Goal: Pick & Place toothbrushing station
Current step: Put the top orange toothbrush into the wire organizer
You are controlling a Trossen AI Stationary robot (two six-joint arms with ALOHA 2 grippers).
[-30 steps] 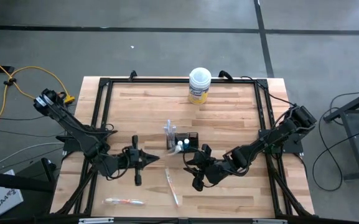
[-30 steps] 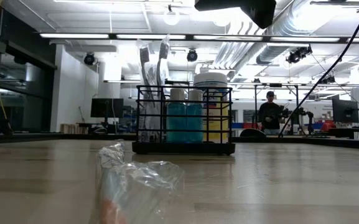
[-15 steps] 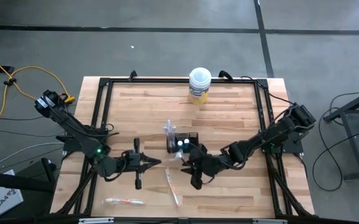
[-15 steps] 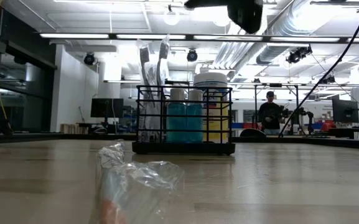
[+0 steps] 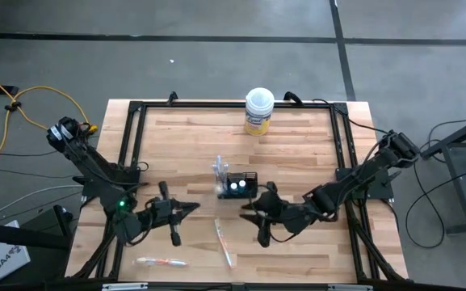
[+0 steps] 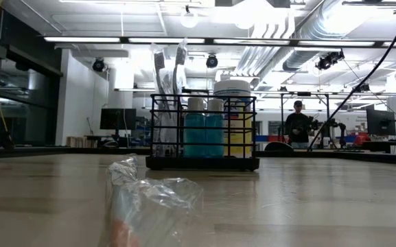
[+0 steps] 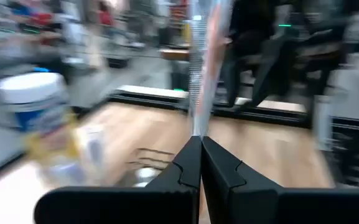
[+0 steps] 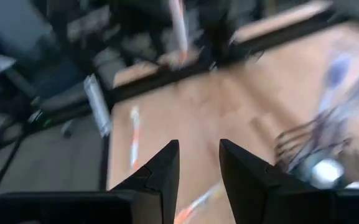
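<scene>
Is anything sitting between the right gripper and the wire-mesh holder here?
Nothing visible: in the high view the open, empty right gripper sits just beside the black wire-mesh holder, with only bare table between them. The wrapped toothbrush lies off to the side.

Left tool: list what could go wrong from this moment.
1. The left tool is shut on a wrapped toothbrush gripped only at one end; the long free end could swing or slip during transport.
2. The wire-mesh holder already holds toothbrushes and two teal tubes, so insertion may snag on them.
3. The right tool, open, sits close beside the holder and could block the approach.
</scene>
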